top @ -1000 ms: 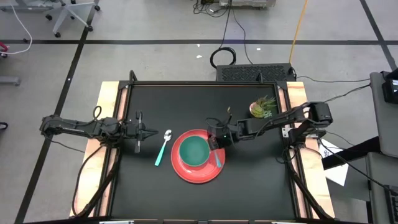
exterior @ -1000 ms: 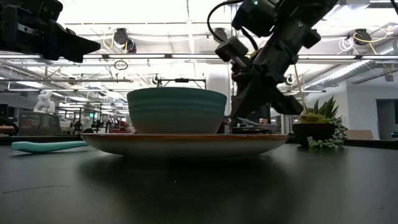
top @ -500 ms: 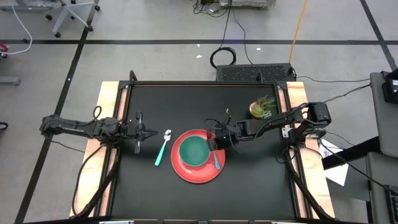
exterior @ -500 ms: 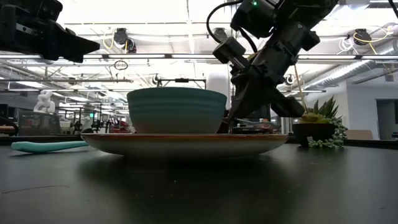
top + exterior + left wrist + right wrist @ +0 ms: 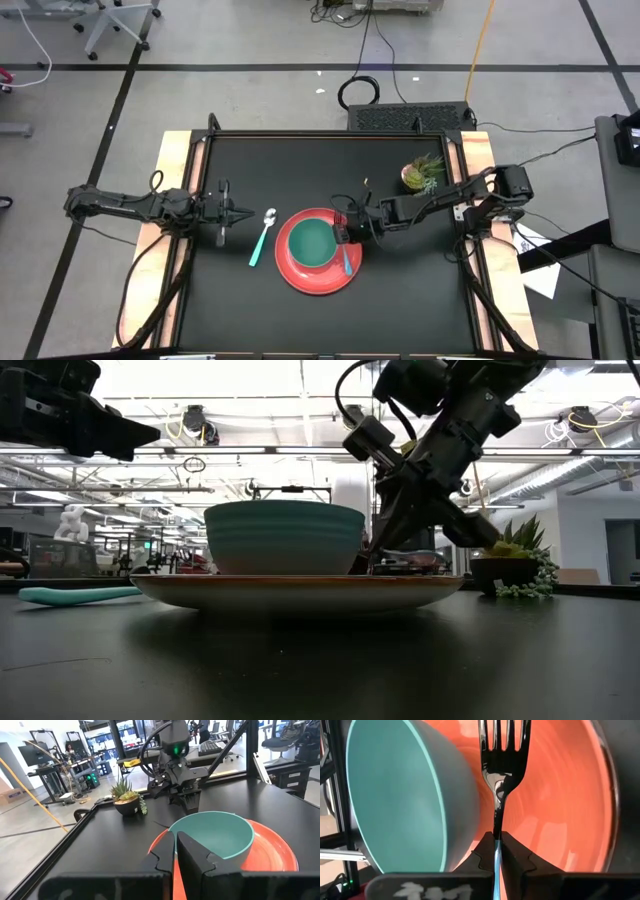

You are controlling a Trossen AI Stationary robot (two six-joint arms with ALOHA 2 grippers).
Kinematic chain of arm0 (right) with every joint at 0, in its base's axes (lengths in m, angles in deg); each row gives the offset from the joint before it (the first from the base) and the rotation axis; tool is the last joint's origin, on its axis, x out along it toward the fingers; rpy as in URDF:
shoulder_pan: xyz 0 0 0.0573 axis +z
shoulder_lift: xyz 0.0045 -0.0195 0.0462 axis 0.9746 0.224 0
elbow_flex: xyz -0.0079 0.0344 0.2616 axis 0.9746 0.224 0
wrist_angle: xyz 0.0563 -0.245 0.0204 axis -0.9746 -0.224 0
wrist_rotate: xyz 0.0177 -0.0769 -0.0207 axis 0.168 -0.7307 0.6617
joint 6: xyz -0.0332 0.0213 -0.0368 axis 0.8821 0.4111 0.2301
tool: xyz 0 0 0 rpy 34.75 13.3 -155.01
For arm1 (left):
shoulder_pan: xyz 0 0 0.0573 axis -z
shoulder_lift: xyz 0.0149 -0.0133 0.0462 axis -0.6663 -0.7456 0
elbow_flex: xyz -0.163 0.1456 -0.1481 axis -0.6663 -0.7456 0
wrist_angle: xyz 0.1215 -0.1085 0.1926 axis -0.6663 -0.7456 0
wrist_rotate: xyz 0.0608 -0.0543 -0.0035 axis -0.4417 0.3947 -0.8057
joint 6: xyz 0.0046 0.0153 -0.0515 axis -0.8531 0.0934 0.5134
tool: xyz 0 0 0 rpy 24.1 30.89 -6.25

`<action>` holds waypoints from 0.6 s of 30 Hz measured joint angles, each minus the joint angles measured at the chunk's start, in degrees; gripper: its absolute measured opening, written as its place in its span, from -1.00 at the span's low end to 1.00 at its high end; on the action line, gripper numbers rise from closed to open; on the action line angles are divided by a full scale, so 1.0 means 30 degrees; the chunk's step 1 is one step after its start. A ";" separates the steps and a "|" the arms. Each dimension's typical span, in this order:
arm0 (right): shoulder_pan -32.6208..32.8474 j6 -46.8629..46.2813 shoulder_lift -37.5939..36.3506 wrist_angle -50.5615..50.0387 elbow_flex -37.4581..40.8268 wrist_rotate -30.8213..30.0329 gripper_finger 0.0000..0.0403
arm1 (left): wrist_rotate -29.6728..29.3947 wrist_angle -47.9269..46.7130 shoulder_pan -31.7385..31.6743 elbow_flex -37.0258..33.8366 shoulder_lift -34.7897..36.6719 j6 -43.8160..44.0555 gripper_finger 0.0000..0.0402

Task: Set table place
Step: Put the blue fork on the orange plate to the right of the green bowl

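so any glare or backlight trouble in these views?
Low view: bright ceiling lights behind leave the right claw and the teal bowl backlit and dark. Right wrist view: glossy sheen on the red plate, reflections along the fork. High view: even light, matte table without glare.
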 joint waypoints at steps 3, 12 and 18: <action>0.0261 -0.0299 0.0000 0.0086 0.0000 -0.0515 -1.00 | 0.0004 0.0000 -0.0002 0.0000 -0.0001 0.0019 -0.87; 0.0502 -0.1031 -0.0007 0.0544 0.0007 -0.1360 -1.00 | 0.0579 0.0000 0.0004 0.0000 0.0000 0.0182 -0.87; 0.0740 -0.1552 -0.0007 0.0576 0.0007 -0.1538 -1.00 | 0.0707 0.0007 0.0001 0.0000 0.0000 0.0233 -0.87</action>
